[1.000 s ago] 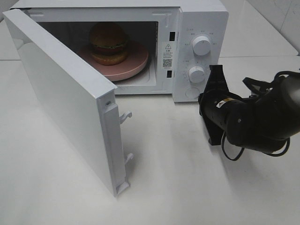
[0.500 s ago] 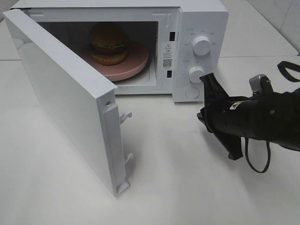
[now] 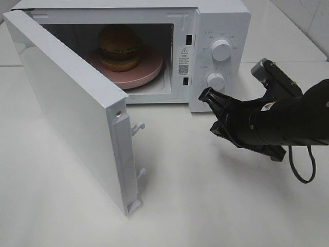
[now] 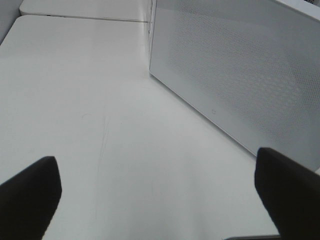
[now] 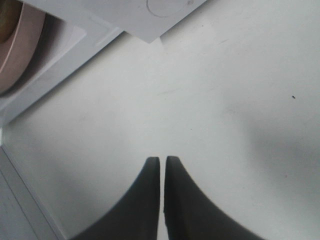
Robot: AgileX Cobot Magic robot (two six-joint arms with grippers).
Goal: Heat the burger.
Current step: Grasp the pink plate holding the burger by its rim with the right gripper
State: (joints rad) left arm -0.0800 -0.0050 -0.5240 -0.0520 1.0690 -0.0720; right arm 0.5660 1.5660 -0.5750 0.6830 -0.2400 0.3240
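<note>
From the high camera, 1 burger sits on 1 pink plate inside the microwave. Its door hangs wide open, so I judge loading is done. Shutting the door comes next, then the 2 knobs. My right gripper hovers over the table just beside the control panel's lower corner, clenched on nothing. I judge a closed tip suits pushing rather than grasping. My left gripper is outside this view.

Through the left wrist camera, my left gripper is fully spread and empty, its 2 fingers at either edge above bare table. Nearby is 1 white perforated panel; I cannot tell whether it is the door's outer face or the oven's side.

Through the right wrist camera, my 2 right fingers meet tip to tip. Beyond them I see the plate's rim in the open cavity and 1 round button on the panel.
</note>
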